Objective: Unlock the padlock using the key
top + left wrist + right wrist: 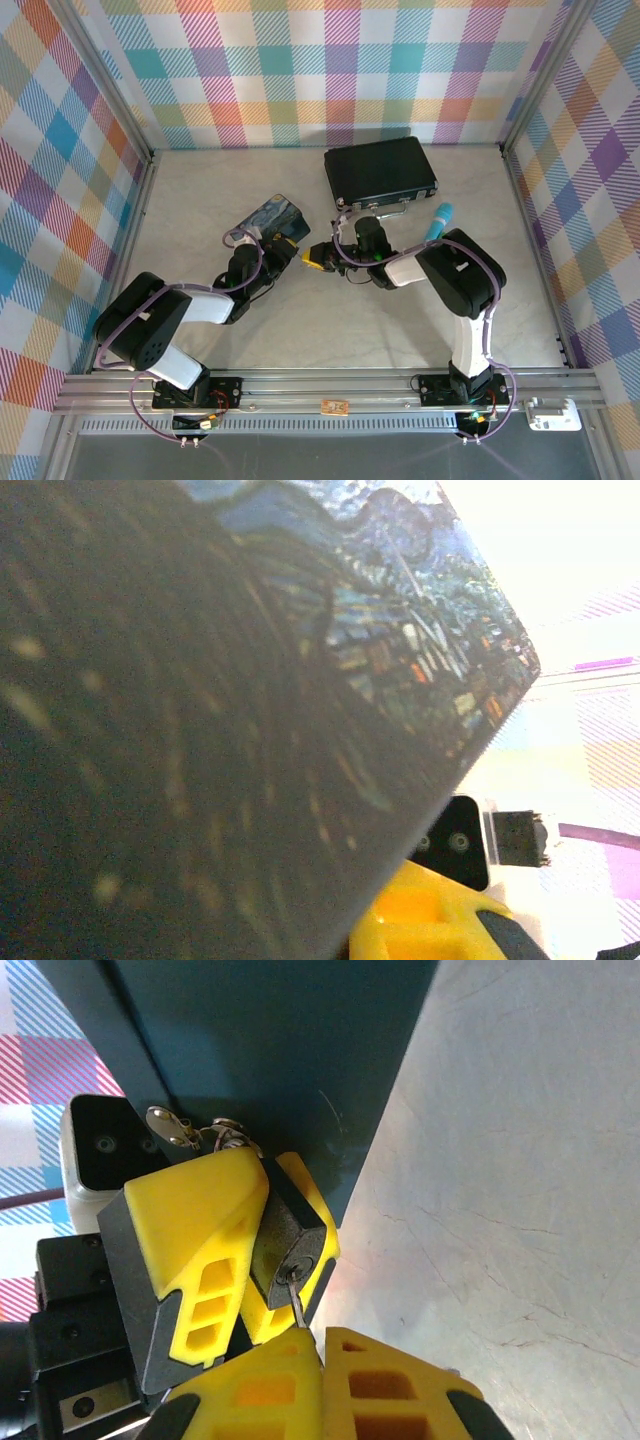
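Note:
In the right wrist view the small dark padlock [285,1245] is clamped between the yellow fingers [200,1230] of my left gripper, keyhole facing the camera. The thin key [298,1305] sticks out of my right gripper [322,1345], which is shut on it, and its tip sits in the keyhole. The shackle is hidden behind the left fingers. From above, the left gripper [296,250] and right gripper [322,258] meet tip to tip at mid-table. One yellow finger [430,920] shows at the bottom of the left wrist view.
The blue painted tin [268,217] lies right beside the left gripper and blocks most of the left wrist view [400,630]. The tin's silver clasp is by the left fingers. A black briefcase [380,172] and a teal-capped marker [438,222] lie behind the right arm.

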Tool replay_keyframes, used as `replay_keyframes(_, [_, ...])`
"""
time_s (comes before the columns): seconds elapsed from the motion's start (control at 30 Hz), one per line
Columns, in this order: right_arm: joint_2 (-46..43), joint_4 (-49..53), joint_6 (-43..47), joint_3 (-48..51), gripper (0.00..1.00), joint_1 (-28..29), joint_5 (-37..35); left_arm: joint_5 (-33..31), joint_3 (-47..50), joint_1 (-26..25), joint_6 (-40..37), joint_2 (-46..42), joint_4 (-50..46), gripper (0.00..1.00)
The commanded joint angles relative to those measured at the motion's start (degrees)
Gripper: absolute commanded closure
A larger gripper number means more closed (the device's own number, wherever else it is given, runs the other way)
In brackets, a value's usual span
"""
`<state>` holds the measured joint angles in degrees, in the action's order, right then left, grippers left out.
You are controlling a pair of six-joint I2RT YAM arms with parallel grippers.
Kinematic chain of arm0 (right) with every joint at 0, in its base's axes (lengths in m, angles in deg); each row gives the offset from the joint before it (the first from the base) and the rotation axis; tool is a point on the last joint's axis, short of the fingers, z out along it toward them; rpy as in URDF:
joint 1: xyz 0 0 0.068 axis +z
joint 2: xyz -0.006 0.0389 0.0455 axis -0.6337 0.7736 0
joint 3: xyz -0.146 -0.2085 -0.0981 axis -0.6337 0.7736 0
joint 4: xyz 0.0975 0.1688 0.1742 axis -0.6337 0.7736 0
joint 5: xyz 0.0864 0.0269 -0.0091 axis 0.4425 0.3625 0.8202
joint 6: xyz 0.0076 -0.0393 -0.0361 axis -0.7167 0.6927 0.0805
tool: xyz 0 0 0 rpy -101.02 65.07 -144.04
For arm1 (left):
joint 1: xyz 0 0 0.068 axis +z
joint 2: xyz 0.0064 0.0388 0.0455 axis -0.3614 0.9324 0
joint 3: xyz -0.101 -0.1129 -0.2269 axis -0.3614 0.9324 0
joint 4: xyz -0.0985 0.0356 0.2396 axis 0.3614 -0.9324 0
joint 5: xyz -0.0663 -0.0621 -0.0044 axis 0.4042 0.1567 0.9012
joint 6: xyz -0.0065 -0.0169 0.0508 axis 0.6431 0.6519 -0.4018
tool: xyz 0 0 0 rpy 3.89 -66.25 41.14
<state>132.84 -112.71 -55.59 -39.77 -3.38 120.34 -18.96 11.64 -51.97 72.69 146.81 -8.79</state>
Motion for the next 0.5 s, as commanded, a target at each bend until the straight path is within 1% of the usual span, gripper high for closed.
replay_keyframes(0.0, [-2.08, 7.54, 7.63, -3.76, 1.00, -0.26, -9.04, 15.68, -2.70, -4.47, -1.80, -2.99, 3.62, 1.00])
replay_keyframes(0.07, [-2.81, 8.48, 7.73, -3.50, 1.00, -0.26, -10.28, 15.64, -2.87, -4.46, -1.69, -2.67, 4.01, 1.00])
replay_keyframes(0.23, [-4.32, 6.46, 4.82, -1.75, 1.00, -0.26, -12.73, 15.38, -4.01, -4.47, -2.10, -2.03, 4.55, 1.00])
replay_keyframes(0.3, [-5.38, 9.76, 3.35, -1.95, 1.00, -0.34, -13.08, 15.02, -4.42, -4.46, -2.35, -1.70, 4.41, 1.00])
replay_keyframes(0.37, [-6.04, 10.52, 1.36, -1.63, 1.00, -0.40, -12.47, 15.10, -4.39, -4.45, -2.72, -1.50, 4.38, 1.00])
replay_keyframes(0.47, [-5.76, 6.33, -4.05, -0.55, 1.00, -0.77, -9.24, 15.18, -3.87, -4.44, -3.31, -1.42, 4.98, 1.00])
